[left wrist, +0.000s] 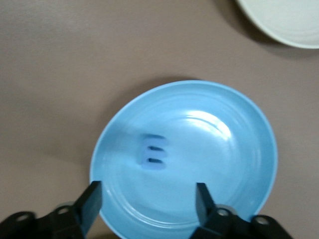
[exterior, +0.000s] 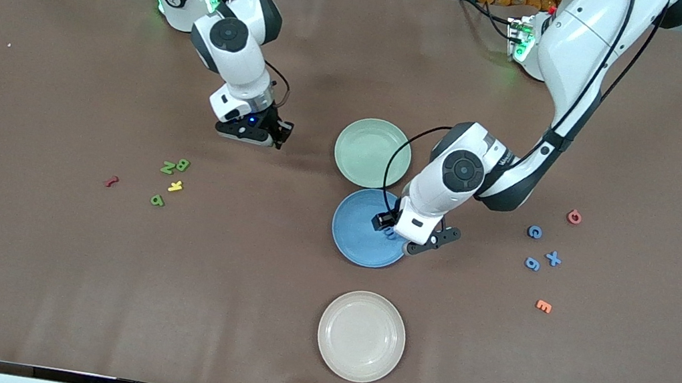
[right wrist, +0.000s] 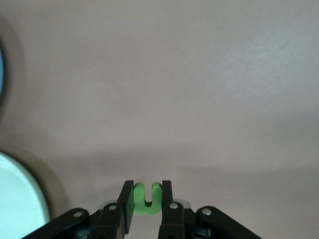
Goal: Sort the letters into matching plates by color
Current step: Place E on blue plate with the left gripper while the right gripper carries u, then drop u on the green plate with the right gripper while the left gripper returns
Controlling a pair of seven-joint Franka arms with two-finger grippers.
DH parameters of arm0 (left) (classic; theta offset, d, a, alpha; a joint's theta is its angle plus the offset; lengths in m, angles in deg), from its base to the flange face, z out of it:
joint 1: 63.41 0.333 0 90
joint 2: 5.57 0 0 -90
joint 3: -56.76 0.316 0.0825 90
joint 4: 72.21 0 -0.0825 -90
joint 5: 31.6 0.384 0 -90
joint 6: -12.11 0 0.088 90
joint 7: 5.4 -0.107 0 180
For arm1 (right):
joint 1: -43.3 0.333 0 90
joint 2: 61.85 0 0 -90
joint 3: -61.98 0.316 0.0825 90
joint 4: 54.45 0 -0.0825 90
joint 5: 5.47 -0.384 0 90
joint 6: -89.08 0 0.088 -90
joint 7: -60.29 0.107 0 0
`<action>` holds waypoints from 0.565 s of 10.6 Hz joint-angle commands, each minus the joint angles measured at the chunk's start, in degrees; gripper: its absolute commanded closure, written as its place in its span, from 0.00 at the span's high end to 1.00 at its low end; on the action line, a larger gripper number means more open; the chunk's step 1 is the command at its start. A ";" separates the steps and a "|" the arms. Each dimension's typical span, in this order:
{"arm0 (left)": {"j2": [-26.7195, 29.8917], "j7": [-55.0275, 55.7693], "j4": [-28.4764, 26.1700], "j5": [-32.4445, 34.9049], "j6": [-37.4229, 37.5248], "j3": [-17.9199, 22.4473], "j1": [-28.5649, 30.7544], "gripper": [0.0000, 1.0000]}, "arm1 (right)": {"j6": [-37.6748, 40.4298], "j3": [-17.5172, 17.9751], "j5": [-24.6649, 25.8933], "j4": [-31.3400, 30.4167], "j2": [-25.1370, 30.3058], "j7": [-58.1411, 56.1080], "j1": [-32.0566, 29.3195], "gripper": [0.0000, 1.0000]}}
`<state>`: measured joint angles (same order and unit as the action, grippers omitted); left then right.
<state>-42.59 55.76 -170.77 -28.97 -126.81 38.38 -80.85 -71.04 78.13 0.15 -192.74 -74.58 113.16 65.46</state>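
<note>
**One blue letter down, seven still to sort**

The desk (exterior: pixel 30 280) carries three plates; taking the blue plate (exterior: pixel 353 237) as the landmark, the green plate (exterior: pixel 364 151) touches its rim on the side farther from the front camera and is empty, while a beige plate (exterior: pixel 361 336) lies nearer that camera.

The left gripper (left wrist: pixel 147 199) hangs over the blue plate with its fingers spread wide and empty; a blue letter (left wrist: pixel 154 151) lies inside the plate, so that piece looks delivered.

The right gripper (right wrist: pixel 147 199) is over bare desk just beside the green plate, toward the right arm's end, its fingers pinching a green letter (right wrist: pixel 147 199) that has not reached its plate.

Left to do, by my reckoning: three blue letters (exterior: pixel 542 250) toward the left arm's end from the blue plate, and three green letters (exterior: pixel 171 176) well toward the right arm's end, lying among red and yellow strays.
</note>
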 commanded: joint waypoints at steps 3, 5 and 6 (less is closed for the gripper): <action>1.16 1.41 0.91 7.39 8.75 1.16 4.24 1.00 | 4.18 2.37 0.36 6.69 -2.73 11.61 4.29 0.00; 2.30 4.56 0.65 7.39 9.99 2.12 7.59 1.00 | 9.18 3.53 0.54 12.83 -4.75 17.50 7.08 0.00; 2.39 8.24 0.73 8.00 9.99 4.04 8.12 1.00 | 11.82 3.27 0.71 16.43 -6.59 20.75 9.28 0.00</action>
<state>-42.05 56.90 -169.57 -23.33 -118.49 40.36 -74.56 -64.61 81.19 0.16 -184.62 -76.77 126.95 70.81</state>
